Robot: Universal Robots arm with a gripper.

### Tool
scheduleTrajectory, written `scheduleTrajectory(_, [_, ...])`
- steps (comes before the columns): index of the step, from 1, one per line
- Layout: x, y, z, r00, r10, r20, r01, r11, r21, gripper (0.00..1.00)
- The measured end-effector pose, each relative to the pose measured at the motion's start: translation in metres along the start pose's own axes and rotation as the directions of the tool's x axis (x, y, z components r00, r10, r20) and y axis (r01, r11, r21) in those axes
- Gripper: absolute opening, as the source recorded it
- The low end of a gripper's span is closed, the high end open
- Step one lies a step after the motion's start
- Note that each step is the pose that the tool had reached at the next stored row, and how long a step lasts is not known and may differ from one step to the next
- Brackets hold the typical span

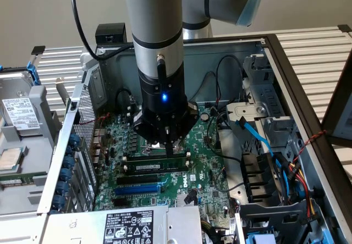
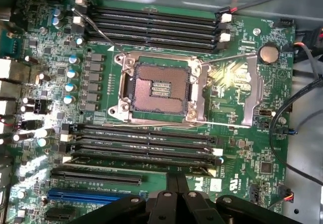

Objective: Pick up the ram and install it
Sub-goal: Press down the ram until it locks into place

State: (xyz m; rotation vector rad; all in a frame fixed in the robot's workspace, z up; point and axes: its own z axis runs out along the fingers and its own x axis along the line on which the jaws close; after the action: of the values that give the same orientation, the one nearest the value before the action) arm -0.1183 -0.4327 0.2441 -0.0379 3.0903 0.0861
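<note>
A robot arm reaches down into an open computer case (image 1: 286,62), its gripper (image 1: 171,148) low over the motherboard (image 1: 206,170), just above the black memory slots (image 1: 154,172). The ram (image 1: 155,167), a thin green stick with a white label, lies along one of these slots, directly at the gripper's 6 o'clock. The fingers are closed. A blue slot (image 1: 137,189) sits further toward 6 o'clock. In the wrist view the empty CPU socket (image 2: 159,90) fills the centre
</note>
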Motion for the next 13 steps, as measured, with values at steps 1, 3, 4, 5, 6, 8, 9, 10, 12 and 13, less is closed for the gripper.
scheduleTrajectory(1, [0.0000, 0.0000, 0.0001, 0.9998, 0.017, 0.0010, -0.017, 0.9998, 0.0009, 0.10])
scheduleTrajectory(3, [0.0000, 0.0000, 0.0002, 0.9986, 0.054, 0.0030, -0.054, 0.9986, 0.0027, 0.10])
scheduleTrajectory(4, [0.0000, -0.0001, 0.0003, 0.9973, 0.073, 0.0041, -0.073, 0.9973, 0.0036, 0.10])
scheduleTrajectory(5, [0.0000, 0.0000, 0.0003, 0.9959, 0.091, 0.0052, -0.091, 0.9959, 0.0044, 0.10])
scheduleTrajectory(6, [0.0000, 0.0000, 0.0004, 0.9941, 0.108, 0.0062, -0.108, 0.9942, 0.0051, 0.10])
scheduleTrajectory(8, [0.0000, -0.0001, 0.0006, 0.9895, 0.144, 0.0085, -0.144, 0.9895, 0.0067, 0.10])
scheduleTrajectory(9, [0.0000, -0.0001, 0.0006, 0.9867, 0.162, 0.0096, -0.162, 0.9867, 0.0075, 0.10])
scheduleTrajectory(10, [0.0000, -0.0001, 0.0007, 0.9838, 0.179, 0.0107, -0.179, 0.9838, 0.0082, 0.10])
scheduleTrajectory(12, [0.0000, -0.0001, 0.0008, 0.9769, 0.213, 0.0130, -0.214, 0.9769, 0.0096, 0.10])
scheduleTrajectory(13, [0.0001, -0.0001, 0.0009, 0.9730, 0.230, 0.0140, -0.231, 0.9730, 0.0102, 0.10])
